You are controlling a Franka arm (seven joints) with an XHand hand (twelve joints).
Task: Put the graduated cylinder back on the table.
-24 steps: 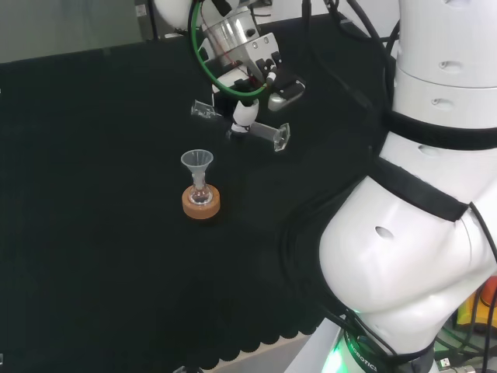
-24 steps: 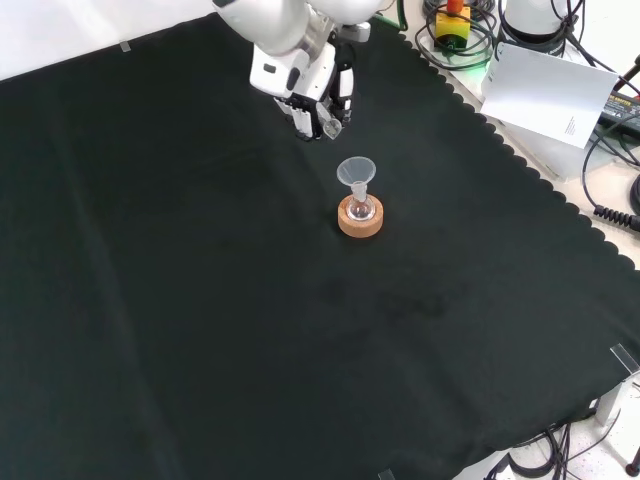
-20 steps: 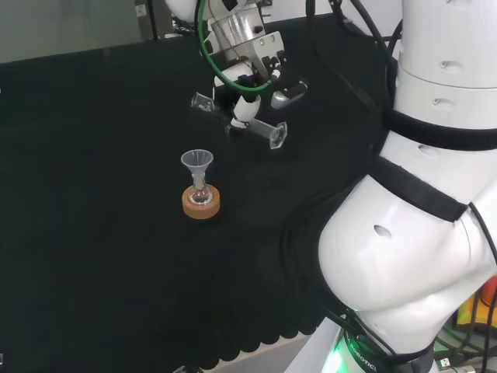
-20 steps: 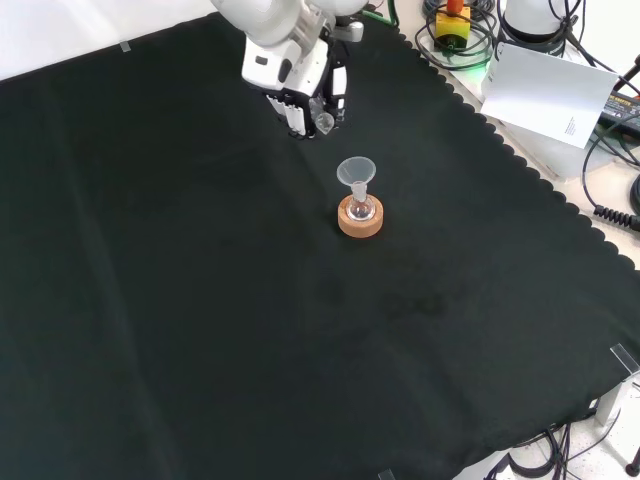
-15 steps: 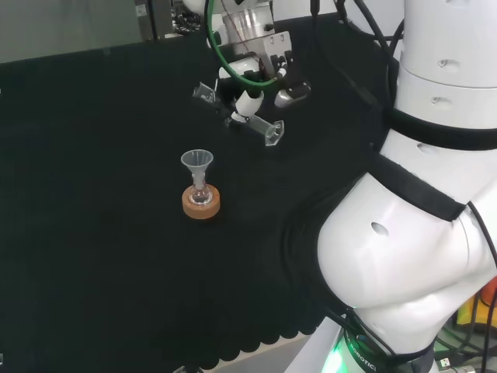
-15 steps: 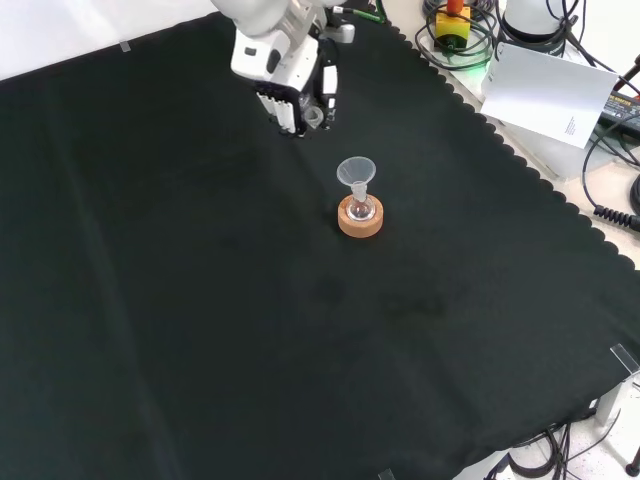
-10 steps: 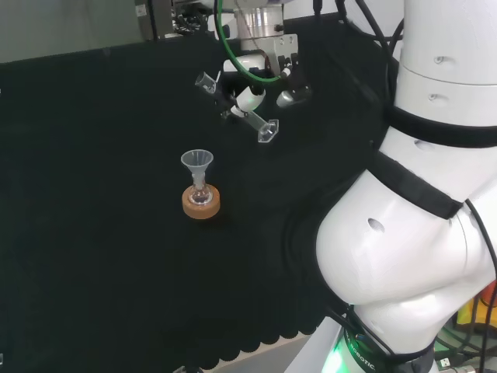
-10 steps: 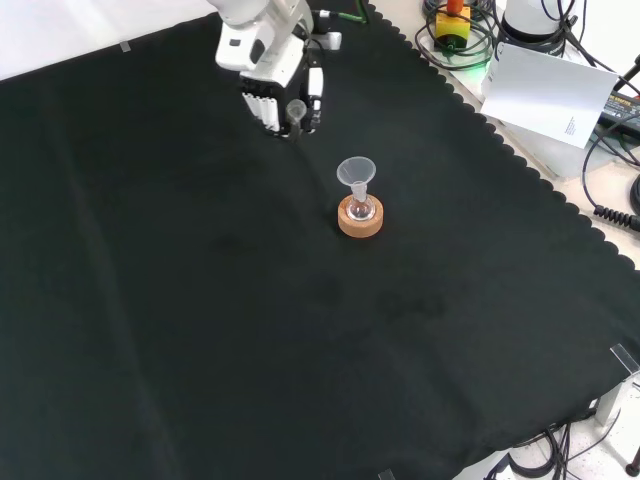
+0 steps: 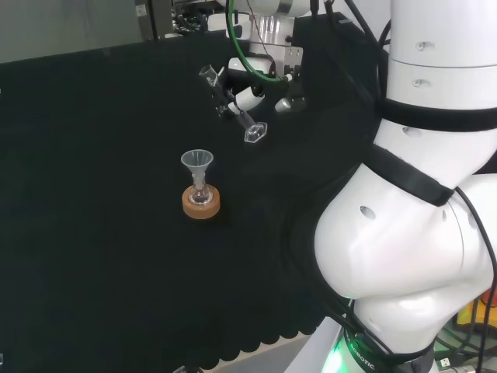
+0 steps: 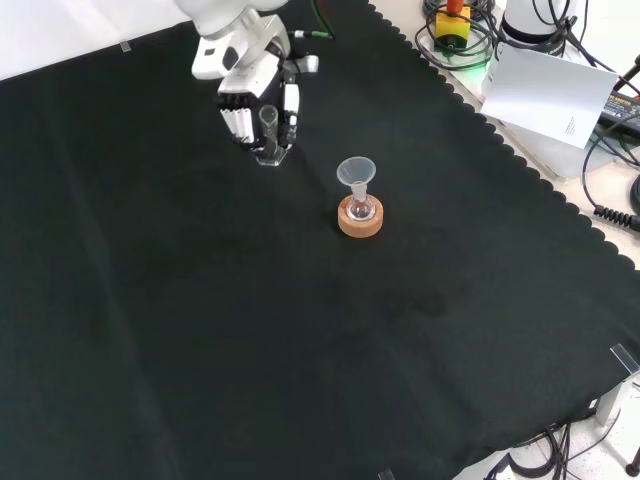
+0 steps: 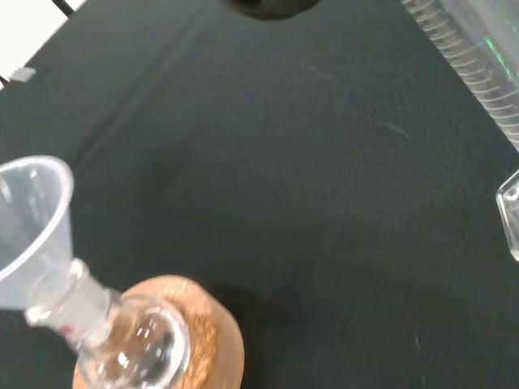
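While its fingers curl around a clear graduated cylinder (image 9: pixel 231 103), the black and white hand (image 9: pixel 247 95) hangs above the black cloth (image 9: pixel 93 155) at the far side of the bench in the head view. The cylinder is tilted in the grasp, its open mouth up and away from the arm, its flat base (image 9: pixel 255 132) angled down toward the cloth below the hand. Whether the base touches the cloth cannot be told from the head view.

Seen from the front camera, the hand (image 10: pixel 252 112) comes in from the top, fingers (image 10: pixel 238 124) pointing down and wrapped about the cylinder (image 10: pixel 269 127), whose base (image 10: pixel 268 157) is held well above the cloth (image 10: pixel 200 330) directly under the fingertips.

Nearer the arm's base than the hand in the head view, and well apart from it, a small glass flask (image 9: pixel 201 194) sits on a cork ring (image 9: pixel 201 204) with a clear funnel (image 9: pixel 197 165) in its neck. From the wrist camera the funnel (image 11: pixel 28 235), flask (image 11: pixel 134 348) and cork ring (image 11: pixel 207 332) appear close, with the ribbed, marked wall of the cylinder (image 11: pixel 474 57) crossing beside the palm.
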